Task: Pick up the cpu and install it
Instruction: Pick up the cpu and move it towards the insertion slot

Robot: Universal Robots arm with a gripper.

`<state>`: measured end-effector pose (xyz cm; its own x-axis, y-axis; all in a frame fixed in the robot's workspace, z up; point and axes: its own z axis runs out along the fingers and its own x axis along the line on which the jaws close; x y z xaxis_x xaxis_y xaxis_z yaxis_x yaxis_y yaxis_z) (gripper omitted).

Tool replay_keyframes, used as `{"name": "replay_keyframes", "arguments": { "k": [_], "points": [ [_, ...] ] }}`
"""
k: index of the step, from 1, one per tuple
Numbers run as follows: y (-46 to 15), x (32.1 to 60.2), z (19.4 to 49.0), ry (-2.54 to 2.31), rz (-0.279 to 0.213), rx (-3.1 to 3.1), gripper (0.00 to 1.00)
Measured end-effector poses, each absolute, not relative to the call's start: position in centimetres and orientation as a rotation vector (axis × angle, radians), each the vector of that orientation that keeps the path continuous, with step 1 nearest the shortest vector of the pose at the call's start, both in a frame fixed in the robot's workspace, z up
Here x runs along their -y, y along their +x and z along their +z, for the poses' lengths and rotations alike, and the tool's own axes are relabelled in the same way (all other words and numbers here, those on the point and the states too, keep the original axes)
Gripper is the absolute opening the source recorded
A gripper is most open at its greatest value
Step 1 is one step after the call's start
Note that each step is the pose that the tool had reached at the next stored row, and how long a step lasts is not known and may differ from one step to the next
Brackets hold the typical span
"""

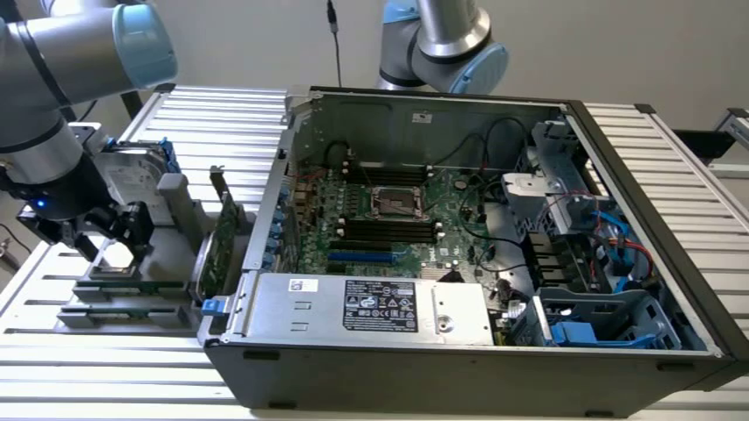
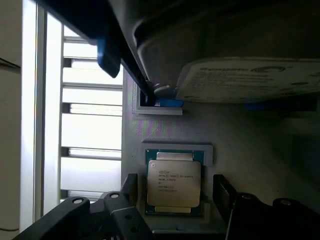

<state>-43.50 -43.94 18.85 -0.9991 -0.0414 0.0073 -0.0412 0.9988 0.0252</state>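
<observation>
One arm, with the tool (image 1: 111, 235) low over the grey parts holder (image 1: 129, 309) on the slatted worktop (image 1: 223, 114), at the exterior view's left, outside the open computer case (image 1: 468, 373). Tool jaws stand wide apart, nothing clamped. From the wrist view we see the cpu (image 2: 173, 182) lying flat in a shallow light-grey pocket of the holder, silver lid up with print on it, green edge showing around the lid. Two dark fingers (image 2: 223, 192) straddle it, one on each side. We see a strip of holder between each finger and the chip, so no contact. The cpu sits in its pocket, not lifted. Near it in the same holder the hard drive (image 2: 250, 80) stands on edge with its label towards the wrist camera and a blue rail on its side. In the exterior view it sits just behind the tool. Green circuit card (image 1: 223, 237) stands upright between the tool and the case wall. Inside the case we see the motherboard (image 1: 387, 224) with the socket (image 1: 395, 203) near its middle; we can't tell if it's latched. Power supply (image 1: 368, 305) runs along the near edge of the case. Drive bays (image 1: 585, 219) and blue cables (image 1: 626, 254) sit at the exterior view's right.
</observation>
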Motion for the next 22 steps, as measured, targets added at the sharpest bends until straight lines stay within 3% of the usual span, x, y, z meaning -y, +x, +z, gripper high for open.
{"name": "replay_keyframes", "arguments": {
  "k": [11, 14, 15, 21, 22],
  "points": [
    [-43.50, 43.95, 18.67, 0.065, -0.040, 3.133, 0.71],
    [-43.50, 43.94, 18.65, 0.065, -0.041, 3.133, 0.69],
    [-43.50, 43.95, 18.65, 0.065, -0.042, 3.133, 0.62],
    [-43.47, 43.95, 18.65, 0.065, -0.046, 3.133, 0.60],
    [-43.47, 43.95, 18.65, 0.065, -0.048, 3.133, 0.55]
  ]
}}
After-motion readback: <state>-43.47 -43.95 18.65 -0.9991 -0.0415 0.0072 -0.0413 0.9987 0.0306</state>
